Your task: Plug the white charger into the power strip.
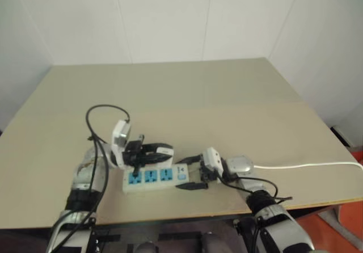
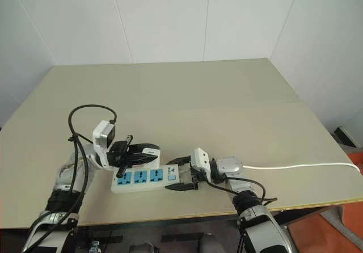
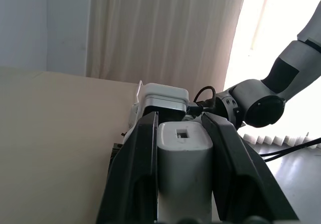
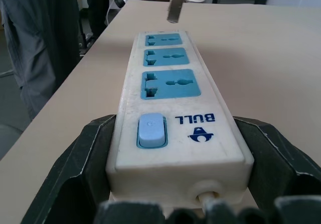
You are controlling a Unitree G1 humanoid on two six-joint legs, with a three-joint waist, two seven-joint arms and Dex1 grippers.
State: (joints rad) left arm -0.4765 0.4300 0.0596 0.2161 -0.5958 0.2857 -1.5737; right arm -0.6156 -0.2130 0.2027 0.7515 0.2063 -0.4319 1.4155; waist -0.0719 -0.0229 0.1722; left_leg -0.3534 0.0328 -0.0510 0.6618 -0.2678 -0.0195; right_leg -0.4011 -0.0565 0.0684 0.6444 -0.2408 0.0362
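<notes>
Head views, desk: one beige desk (image 1: 238,94) carries the things, all near its front edge, left of the middle.
Head views, power strip: one power strip (image 1: 156,180) lies flat along the front edge, with three blue sockets in a row and one blue switch at its right end.
Head views, cord: one white cord (image 1: 306,165) runs along the desk from the strip's switch end out past the right edge.
Head views, left gripper: the left gripper (image 1: 156,152) is clenched on the white charger (image 1: 163,150), held just above the strip's far long side.
Head views, right gripper: the right gripper (image 1: 190,173) has one finger on each long side of the strip's switch end.
Left wrist view: two black fingers (image 3: 133,174) clamp the one charger between them.
Right wrist view: two fingers (image 4: 80,158) hug the strip's sides, grasping it; three sockets, one switch; the charger hangs above the farthest socket with one metal prong (image 4: 174,10) showing, clear of it.
</notes>
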